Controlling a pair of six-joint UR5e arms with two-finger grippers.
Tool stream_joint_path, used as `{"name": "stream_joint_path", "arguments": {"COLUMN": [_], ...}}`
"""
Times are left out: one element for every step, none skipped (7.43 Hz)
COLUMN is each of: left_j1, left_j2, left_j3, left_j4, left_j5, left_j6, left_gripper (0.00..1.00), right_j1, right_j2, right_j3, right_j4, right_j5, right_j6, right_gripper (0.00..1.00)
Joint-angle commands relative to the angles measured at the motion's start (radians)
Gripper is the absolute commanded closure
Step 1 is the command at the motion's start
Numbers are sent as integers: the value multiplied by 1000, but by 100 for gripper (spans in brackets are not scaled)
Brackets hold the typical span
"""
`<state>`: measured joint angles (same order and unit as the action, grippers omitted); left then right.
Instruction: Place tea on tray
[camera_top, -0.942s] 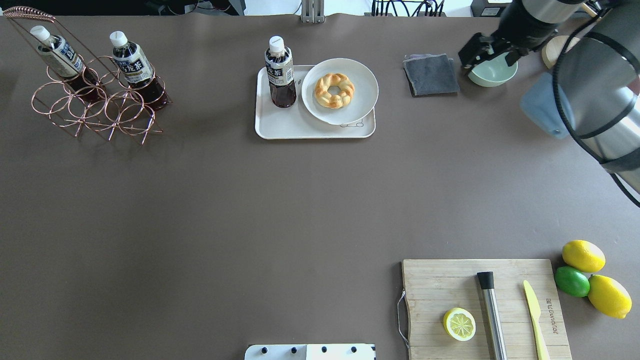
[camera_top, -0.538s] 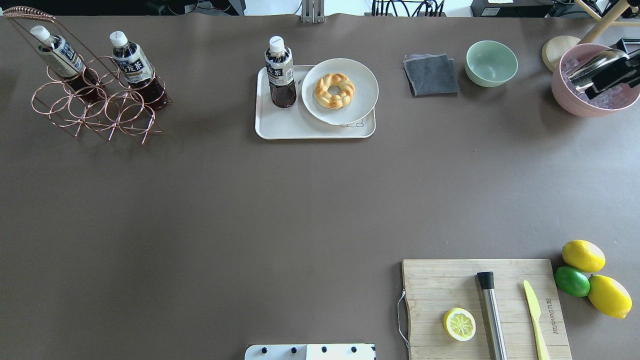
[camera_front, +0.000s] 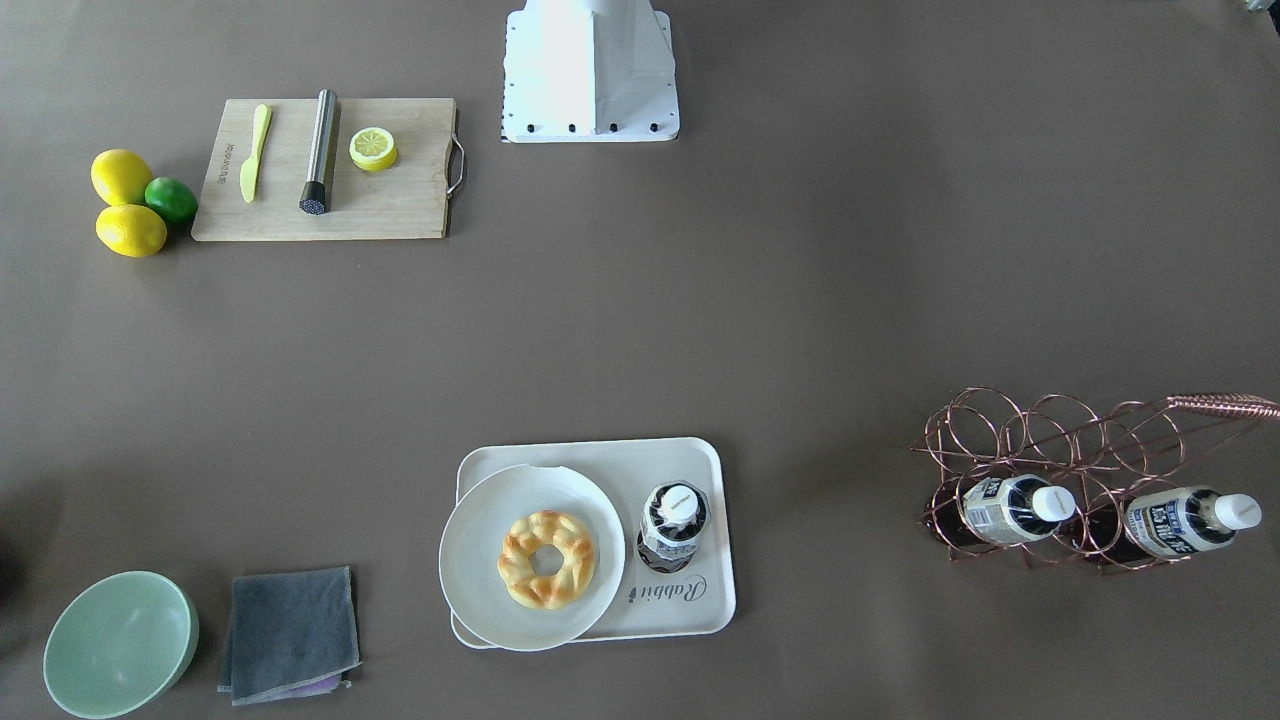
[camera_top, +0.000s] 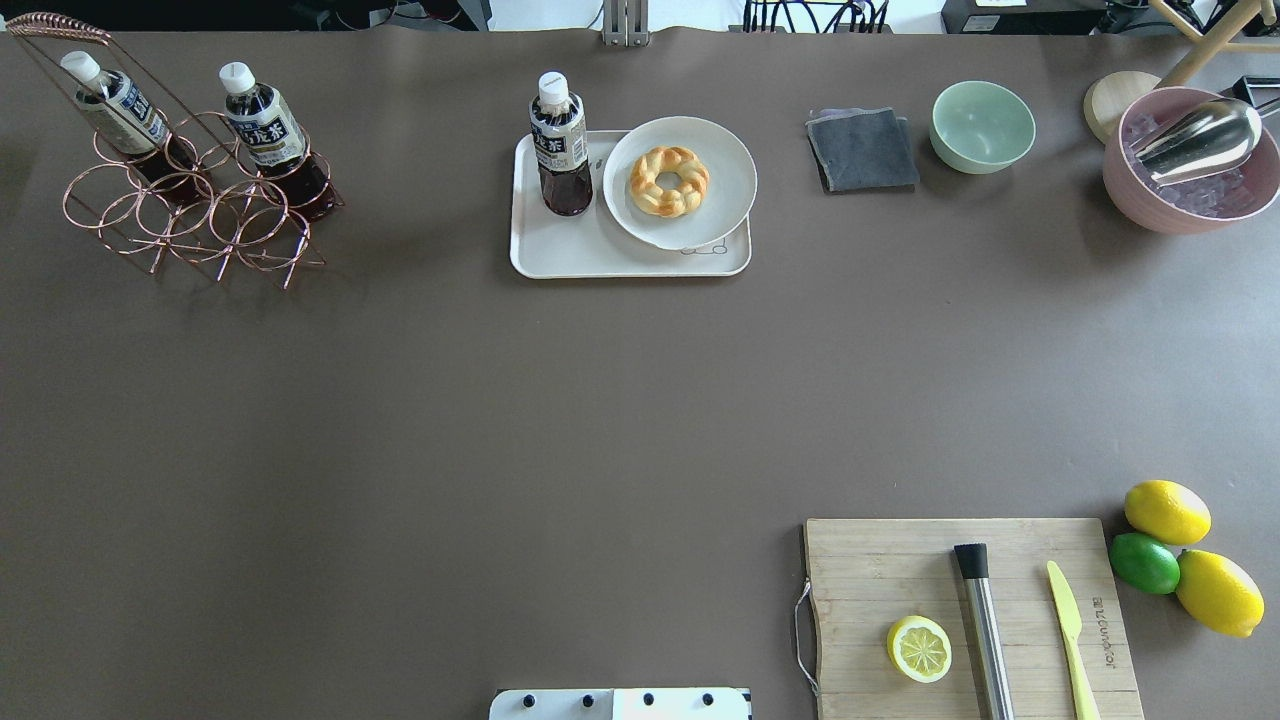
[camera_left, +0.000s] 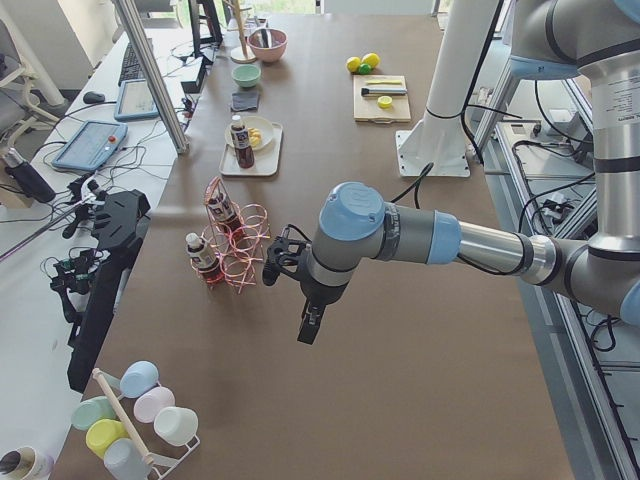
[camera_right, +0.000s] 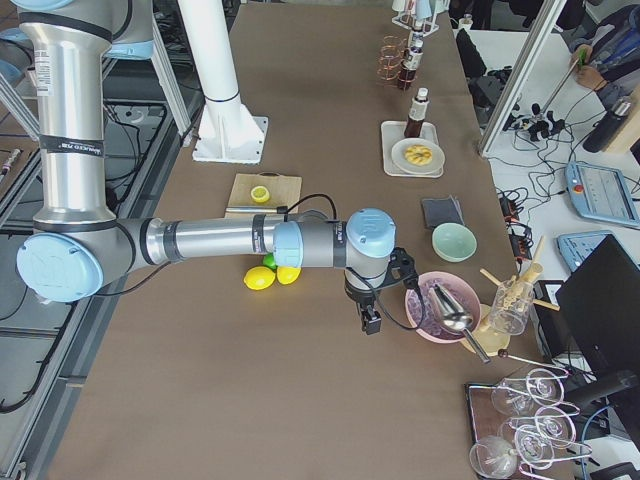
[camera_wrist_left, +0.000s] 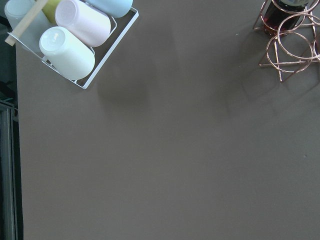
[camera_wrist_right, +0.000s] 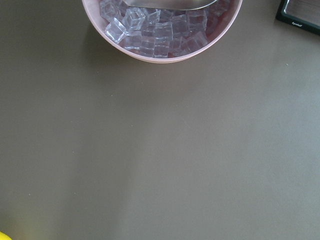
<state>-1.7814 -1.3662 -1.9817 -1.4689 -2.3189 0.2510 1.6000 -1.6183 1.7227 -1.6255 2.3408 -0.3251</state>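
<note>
One tea bottle (camera_top: 560, 150) stands upright on the left part of the cream tray (camera_top: 600, 258); it also shows in the front view (camera_front: 672, 522) on the tray (camera_front: 690, 610). Two like bottles (camera_top: 118, 112) (camera_top: 272, 138) lean in a copper wire rack (camera_top: 190, 215). My left gripper (camera_left: 308, 328) hangs over bare table beyond the rack's end, apart from it. My right gripper (camera_right: 370, 318) hangs next to a pink ice bowl (camera_right: 445, 308). Both show only in the side views, and both are wide open.
A round plate with a doughnut (camera_top: 668, 180) fills the tray's right part. A grey cloth (camera_top: 862, 150), a green bowl (camera_top: 983, 125) and the pink ice bowl with a scoop (camera_top: 1190, 160) stand at the back right. A cutting board (camera_top: 900, 570), lemons and a lime (camera_top: 1145, 562) lie front right.
My right arm has pulled back from above the green bowl, past the pink bowl, and out of the overhead view to the right. The bottles and tray have not moved.
</note>
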Motion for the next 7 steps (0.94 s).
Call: {"name": "stream_joint_path", "arguments": {"left_j1": [30, 30, 30, 30, 30, 30, 30], "left_j2": [-13, -8, -10, -10, -10, -8, -7], "left_j3": [50, 78, 93, 95, 101, 103, 103], "left_j4": [-5, -10, -10, -10, -8, -10, -10], "left_j5": [-10, -11, -11, -8, -5, -4, -2], "left_j6": [-15, -12, -13, -13, -16, -15, -13], "left_gripper": [3, 3, 3, 3, 3, 3, 3], "right_j1": [63, 70, 70, 67, 67, 63, 61], "right_j2": [-9, -11, -11, -9, -5, -2, -2], "right_j3": [8, 18, 21, 21, 26, 26, 28], "right_j4": [6, 6, 6, 6, 6, 6, 6], "right_j5": [14, 15, 17, 17, 15, 14, 15], "right_j6": [-8, -6, 0, 4, 8, 8, 8], "right_gripper": [0, 0, 0, 0, 0, 0, 0]}}
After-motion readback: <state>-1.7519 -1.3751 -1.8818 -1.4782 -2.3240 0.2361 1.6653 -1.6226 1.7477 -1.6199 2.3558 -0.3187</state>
